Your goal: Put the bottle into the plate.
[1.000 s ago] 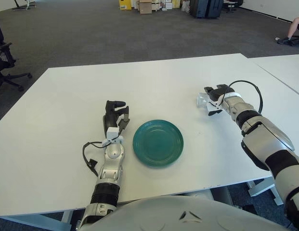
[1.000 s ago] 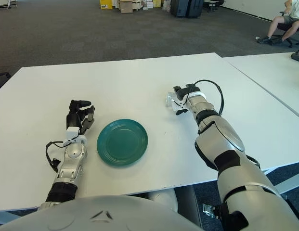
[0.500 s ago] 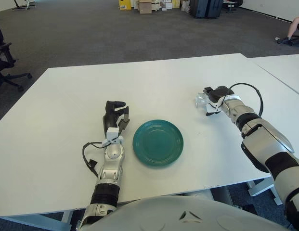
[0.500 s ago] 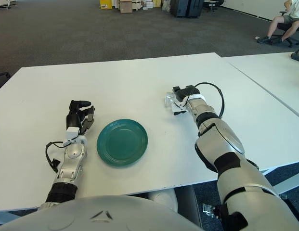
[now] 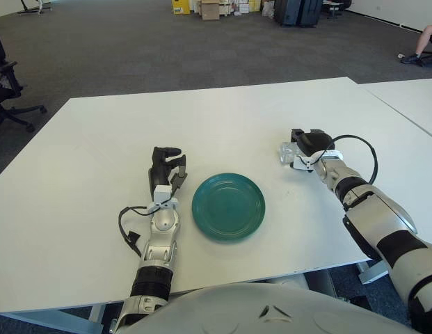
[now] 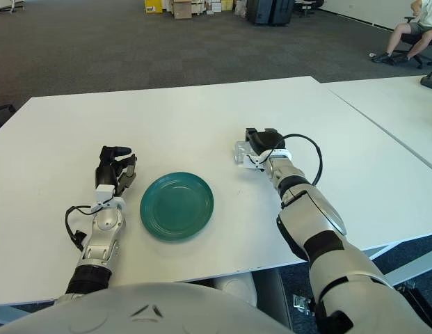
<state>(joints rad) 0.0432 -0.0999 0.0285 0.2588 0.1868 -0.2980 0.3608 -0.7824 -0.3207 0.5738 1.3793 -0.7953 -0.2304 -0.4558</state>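
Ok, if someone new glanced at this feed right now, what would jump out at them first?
Probably the green plate, bare, near the front edge of the white table. Next, the right hand, right of the plate and farther back, closed on a small clear bottle low over the tabletop. The left hand lies idle just left of the plate.

Glossy plate (image 5: 229, 207), matt table (image 5: 97, 153)

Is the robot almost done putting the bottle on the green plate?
Not yet. The right hand is wrapped around the clear bottle, so the grab looks done. The bottle is well to the right of the green plate, which has nothing on it. Carrying it over and setting it down are left. The left hand rests beside the plate.
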